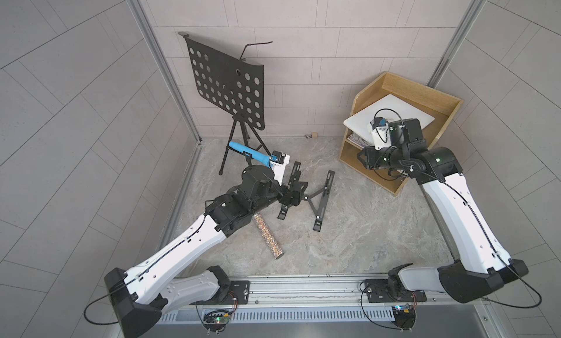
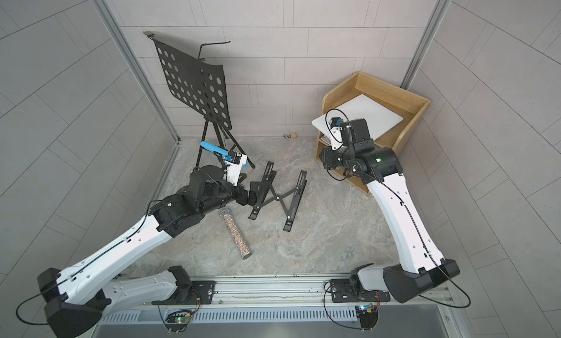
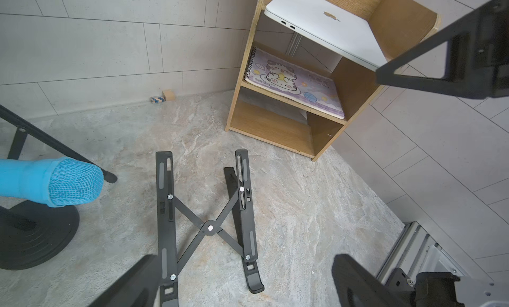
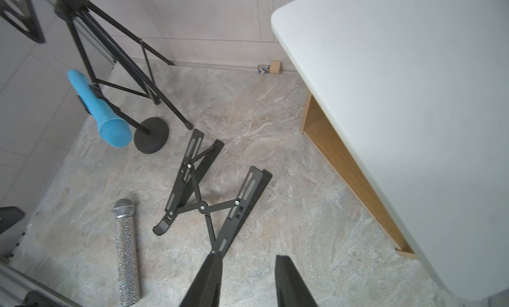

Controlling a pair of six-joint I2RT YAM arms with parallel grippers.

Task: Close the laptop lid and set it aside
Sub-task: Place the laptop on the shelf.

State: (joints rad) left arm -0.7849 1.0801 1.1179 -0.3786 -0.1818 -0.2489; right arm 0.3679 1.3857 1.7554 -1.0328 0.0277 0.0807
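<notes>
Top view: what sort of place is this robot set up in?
Probably a mock music-practice corner inside a tiled robot test booth. It holds a black perforated music stand, a mounted blue microphone, and a glittery silver microphone lying on the stone-look floor.

1 laptop [image 3: 325, 24], 2 microphones [image 4: 106, 112] [image 4: 126, 250], 1 notebook [image 3: 294, 82]

Silver-white laptop [image 3: 287, 23] (lid [image 3: 347, 32] seemingly shut) lies atop wooden shelf [image 3: 355, 82].

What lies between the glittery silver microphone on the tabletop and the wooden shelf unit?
The black X-shaped folding stand, unfolded, separates the glittery silver microphone from the wooden shelf unit; clearest in the right wrist view, also in both top views.
</notes>
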